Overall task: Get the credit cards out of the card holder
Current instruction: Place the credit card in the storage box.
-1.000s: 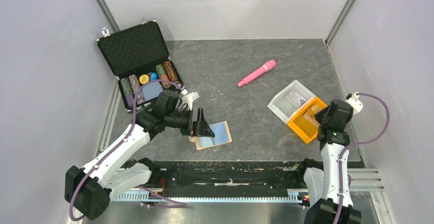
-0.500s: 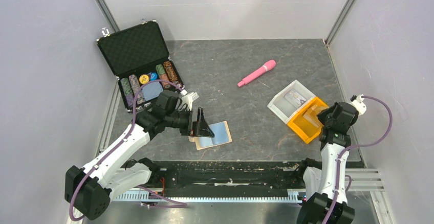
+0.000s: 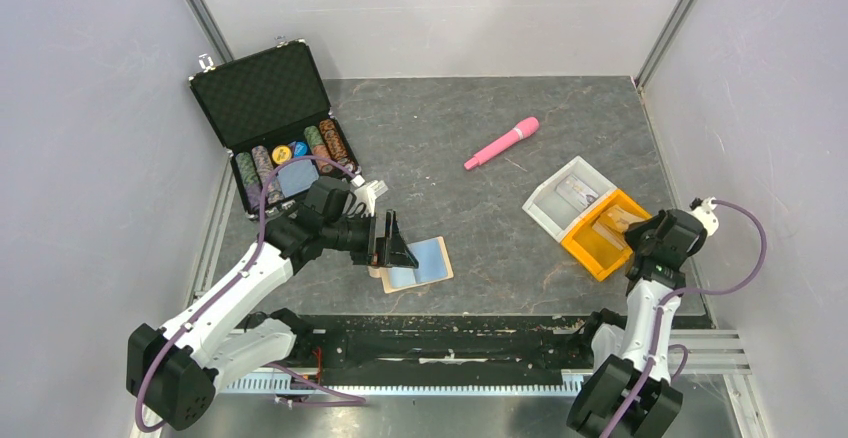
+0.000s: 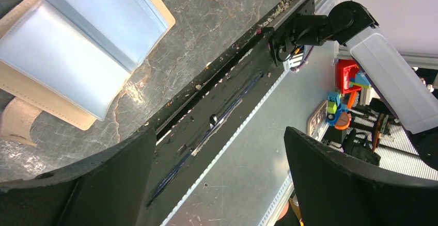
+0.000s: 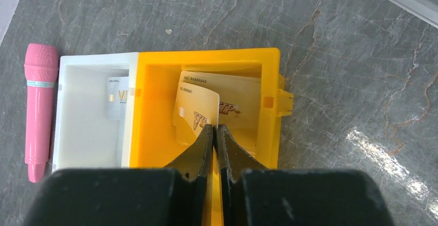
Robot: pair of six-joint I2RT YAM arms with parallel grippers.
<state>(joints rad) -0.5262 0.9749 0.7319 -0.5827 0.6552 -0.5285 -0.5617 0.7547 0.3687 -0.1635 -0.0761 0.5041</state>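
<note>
Two gold credit cards [image 5: 199, 107] sit in the orange tray [image 5: 150, 66] at the centre of the right wrist view, one flat on its floor and the other propped and slightly bowed over it. The right gripper [image 5: 215, 130] hangs above, its jaws pressed almost together at that card's lower corner. Though the card shows its face rather than its edge, it looks pinched rather than dropped. A paler card lies in the white tray [image 5: 77, 66] adjoining on the left, so the trays seem to serve as the drop-off place.

At the upper left of the left wrist view, the tan card holder [image 4: 82, 45] lies open and flat on the table, its pale blue sleeves showing no card. The left gripper [image 4: 219, 133] hovers at its near edge with jaws spread wide and holding nothing, probably there to steady the holder. The task looks close to finished.
</note>
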